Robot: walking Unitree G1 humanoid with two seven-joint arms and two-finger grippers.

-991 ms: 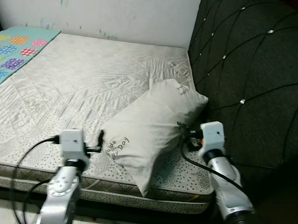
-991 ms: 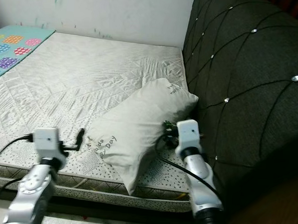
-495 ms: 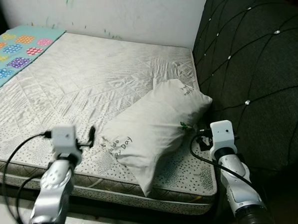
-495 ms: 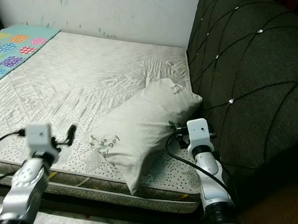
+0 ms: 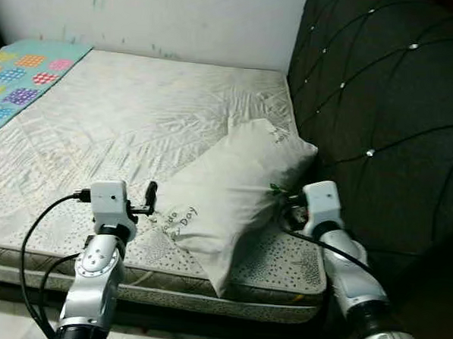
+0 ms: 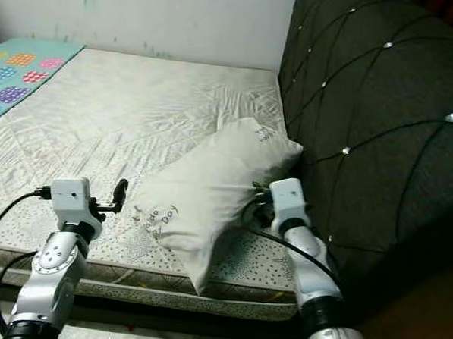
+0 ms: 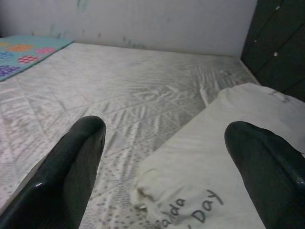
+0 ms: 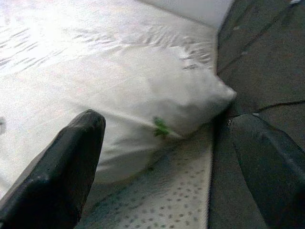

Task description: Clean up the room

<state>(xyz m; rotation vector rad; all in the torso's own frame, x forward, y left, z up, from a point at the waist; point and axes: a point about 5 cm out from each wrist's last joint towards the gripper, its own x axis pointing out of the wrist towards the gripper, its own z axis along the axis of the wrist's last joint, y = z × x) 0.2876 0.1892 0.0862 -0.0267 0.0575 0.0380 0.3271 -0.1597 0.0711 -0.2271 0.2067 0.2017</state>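
A white pillow (image 5: 227,191) with black lettering lies slantwise on the mattress (image 5: 130,119), its far end against the dark headboard. My left gripper (image 5: 151,196) hovers open just beside the pillow's near lettered corner; in the left wrist view its fingers (image 7: 71,167) stand wide apart with that pillow corner (image 7: 224,152) ahead of them. My right gripper (image 5: 288,212) is at the pillow's right side, near a small green tag. In the right wrist view it is open, fingers (image 8: 62,167) spread, the pillow (image 8: 157,95) in front.
A black tufted headboard (image 5: 381,109) rises along the right of the bed. A turquoise blanket with coloured patches (image 5: 23,71) covers the far left of the mattress. A white wall (image 5: 166,18) stands behind. The mattress front edge (image 5: 167,292) is close below my arms.
The head camera has swayed a little. My left gripper has come slightly up and nearer to the pillow's lettered corner. The right gripper stays at the pillow's side; the pillow lies as before.
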